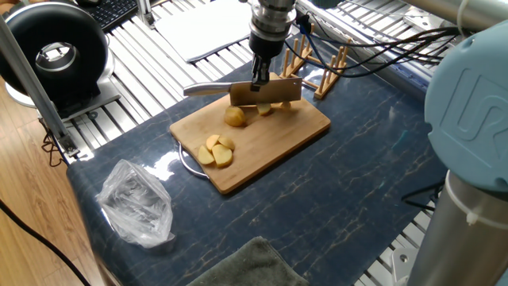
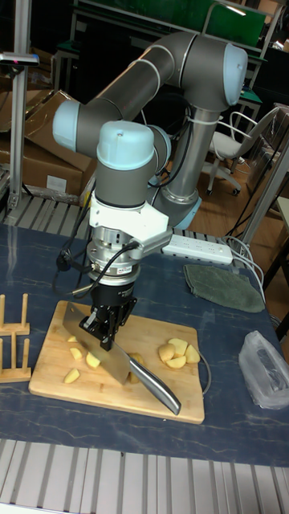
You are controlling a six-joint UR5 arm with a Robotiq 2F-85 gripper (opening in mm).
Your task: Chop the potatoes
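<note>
Pinching the knife blade-down, the fingers hold it above the potatoes on the bamboo board

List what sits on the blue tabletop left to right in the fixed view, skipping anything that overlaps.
Crumpled clear plastic bag → bamboo cutting board with the potatoes, cleaver held in the claw above it → wooden rack at the board's far right corner.
</note>
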